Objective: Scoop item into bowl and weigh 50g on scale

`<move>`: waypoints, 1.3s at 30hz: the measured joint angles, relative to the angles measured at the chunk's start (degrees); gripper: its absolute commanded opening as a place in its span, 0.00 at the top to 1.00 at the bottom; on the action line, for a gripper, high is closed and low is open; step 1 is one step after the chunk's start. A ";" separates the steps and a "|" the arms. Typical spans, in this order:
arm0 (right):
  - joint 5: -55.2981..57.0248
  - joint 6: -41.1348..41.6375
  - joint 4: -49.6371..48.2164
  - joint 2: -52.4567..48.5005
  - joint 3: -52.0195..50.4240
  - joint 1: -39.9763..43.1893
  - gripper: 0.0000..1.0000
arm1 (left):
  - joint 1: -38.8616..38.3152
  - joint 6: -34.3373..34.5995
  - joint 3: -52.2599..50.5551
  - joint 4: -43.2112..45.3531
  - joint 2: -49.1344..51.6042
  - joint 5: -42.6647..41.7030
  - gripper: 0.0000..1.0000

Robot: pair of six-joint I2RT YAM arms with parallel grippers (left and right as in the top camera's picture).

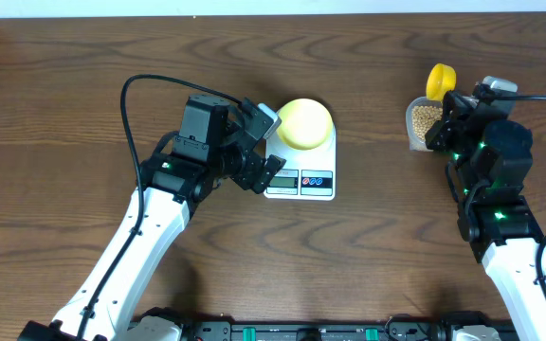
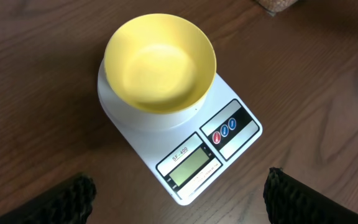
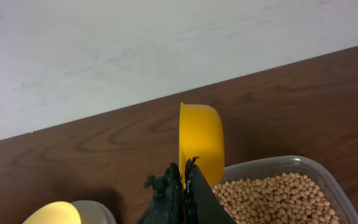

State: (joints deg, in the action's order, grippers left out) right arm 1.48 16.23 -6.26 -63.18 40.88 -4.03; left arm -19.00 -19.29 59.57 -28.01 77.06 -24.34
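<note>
Two grippers show. The right gripper (image 3: pixel 184 180) is clamped on a yellow scoop (image 3: pixel 201 140), held on edge high up by the back rim of the clear bean tub (image 3: pixel 337 186). Ahead of the wide-open left gripper (image 1: pixel 262 147), the bowl (image 2: pixel 160 62) sits empty on the scale (image 2: pixel 166 140). Scooping seems the step in hand, so the scoop must next dip into the beans.

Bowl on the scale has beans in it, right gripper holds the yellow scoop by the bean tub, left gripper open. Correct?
One error: the bowl on the scale is empty, as the left wrist view shows. The rest holds: the right gripper is shut on the yellow scoop by the tub of beans, and the left gripper is open.
</note>
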 measured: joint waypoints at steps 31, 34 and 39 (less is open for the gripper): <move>-2.27 -8.59 9.99 -0.81 0.26 0.00 0.99 | 0.00 0.00 0.00 -0.02 0.00 0.00 0.12; -2.27 -9.16 8.63 -0.85 0.26 0.13 0.99 | 0.00 0.00 0.00 -0.02 0.00 0.00 0.12; -2.27 -9.66 8.07 -0.85 0.26 0.55 0.99 | 0.00 0.00 0.00 -0.02 0.00 0.00 0.12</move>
State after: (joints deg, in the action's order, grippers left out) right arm -0.80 6.57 1.80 -64.03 41.15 -3.49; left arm -19.00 -19.29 59.57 -28.03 77.06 -24.34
